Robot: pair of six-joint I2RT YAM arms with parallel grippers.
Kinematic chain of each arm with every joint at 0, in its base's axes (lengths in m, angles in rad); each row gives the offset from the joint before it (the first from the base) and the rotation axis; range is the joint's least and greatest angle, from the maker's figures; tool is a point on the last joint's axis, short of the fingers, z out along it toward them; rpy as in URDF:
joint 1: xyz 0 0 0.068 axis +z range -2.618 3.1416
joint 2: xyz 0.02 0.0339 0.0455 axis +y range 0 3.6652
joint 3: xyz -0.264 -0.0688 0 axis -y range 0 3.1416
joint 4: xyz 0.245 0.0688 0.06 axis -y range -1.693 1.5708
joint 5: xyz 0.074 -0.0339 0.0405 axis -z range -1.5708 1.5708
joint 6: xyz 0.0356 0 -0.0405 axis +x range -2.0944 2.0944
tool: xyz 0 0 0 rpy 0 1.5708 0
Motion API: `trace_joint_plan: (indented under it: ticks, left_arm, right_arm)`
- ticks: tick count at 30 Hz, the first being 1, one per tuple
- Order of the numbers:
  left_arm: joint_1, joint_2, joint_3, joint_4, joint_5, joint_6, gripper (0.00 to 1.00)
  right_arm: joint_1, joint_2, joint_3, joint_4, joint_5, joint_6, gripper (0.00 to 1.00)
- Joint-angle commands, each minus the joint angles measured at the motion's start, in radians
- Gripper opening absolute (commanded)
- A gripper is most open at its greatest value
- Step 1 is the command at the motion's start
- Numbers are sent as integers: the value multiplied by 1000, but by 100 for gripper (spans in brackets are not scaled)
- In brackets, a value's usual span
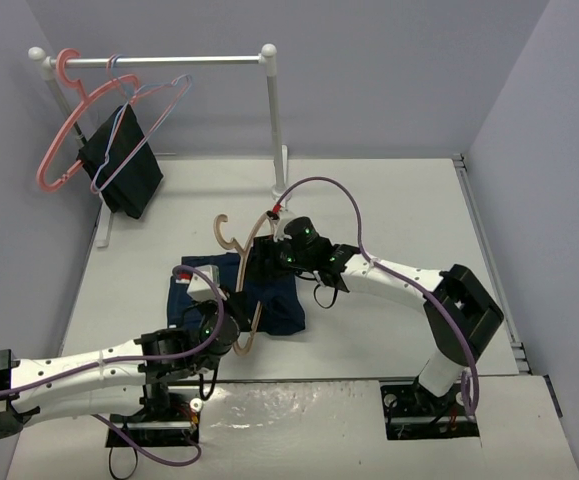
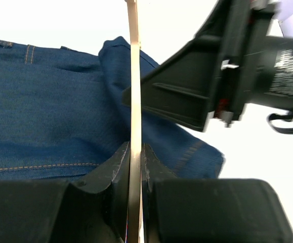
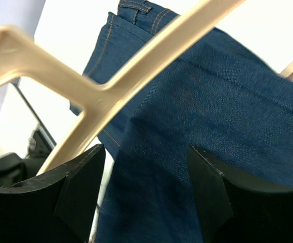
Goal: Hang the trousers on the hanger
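The trousers [image 1: 287,302] are dark navy denim with a fine twill grain and orange-brown stitching along the seams. They lie bunched on the white table [image 1: 399,210], just toward 7 o'clock from its middle. The hanger [image 1: 240,275] is smooth, light tan wood with curved arms and a lower bar. It stands tilted over the cloth with its hook toward 11 o'clock. The left gripper [image 2: 134,174] has its matte black jaws clamped on the thin edge of the wood, down at the hanger's 6 o'clock end. The right gripper [image 3: 143,195] sits at the cloth's 12 o'clock side with its wedge-shaped jaws wide apart. Denim runs between them, and the fork of the hanger crosses above. White print on the right gripper's black body is too blurred to read. At 10 o'clock stands a white rail rack [image 1: 184,61]. On it hang a pink plastic hanger [image 1: 57,140], thin wire hangers [image 1: 159,100] and a black cloth [image 1: 124,165].
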Motion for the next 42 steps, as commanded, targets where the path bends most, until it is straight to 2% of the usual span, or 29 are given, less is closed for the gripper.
trace_joint_plan:
  ticks: [1,8,18,21,33,42]
  left_arm:
    - [-5,7,9,11,-35,-62,0]
    - [-5,20,9,15,-33,-79,0]
    - [-5,66,12,59,-2,-73,0]
    - [-5,68,14,67,3,-70,0]
    - [-4,71,28,87,13,-57,0]
    - [-6,92,42,90,24,-58,0]
  right_arm:
    - [7,-106,69,-103,46,-138,63]
    - [-9,-189,39,-141,20,-152,63]
    - [-56,-347,-143,-210,71,-154,64]
    - [-56,-375,-172,-228,45,-153,63]
    - [-41,-373,-189,-208,-137,-146,62]
    - [-5,-366,-216,-207,-167,-164,61]
